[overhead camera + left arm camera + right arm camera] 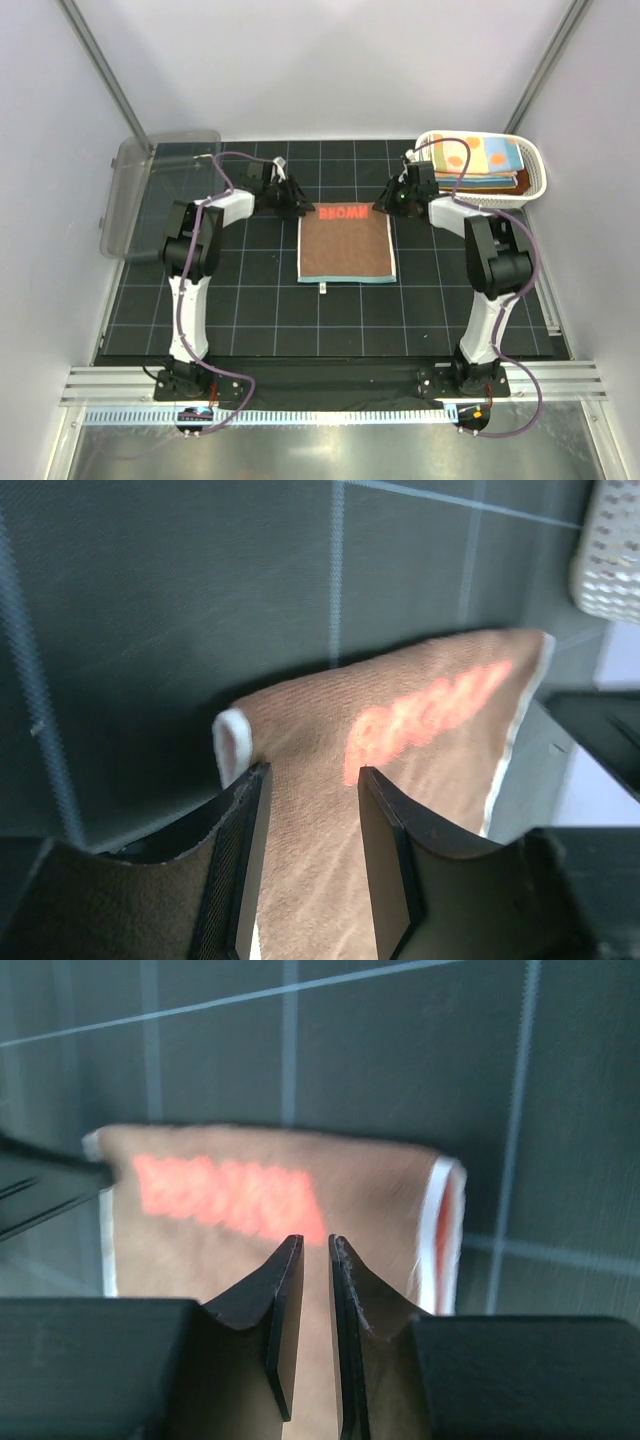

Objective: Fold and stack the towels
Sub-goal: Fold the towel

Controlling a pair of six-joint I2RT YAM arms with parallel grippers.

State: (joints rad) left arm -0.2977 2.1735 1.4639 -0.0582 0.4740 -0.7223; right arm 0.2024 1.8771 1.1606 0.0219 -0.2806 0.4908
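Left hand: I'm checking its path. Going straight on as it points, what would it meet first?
Probably the brown towel, lying right ahead of the left hand; depth is unclear.

Lettering (430, 715) on brown towel (300, 755) seems blurred; basket (612, 550) cropped.

open mat (260, 310) in front of towel (346, 250), basket (538, 168) blocking far right, bin (125, 200) far left

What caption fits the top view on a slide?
Left pincer and right pincer at far corners of brown towel; folded towels in white basket.
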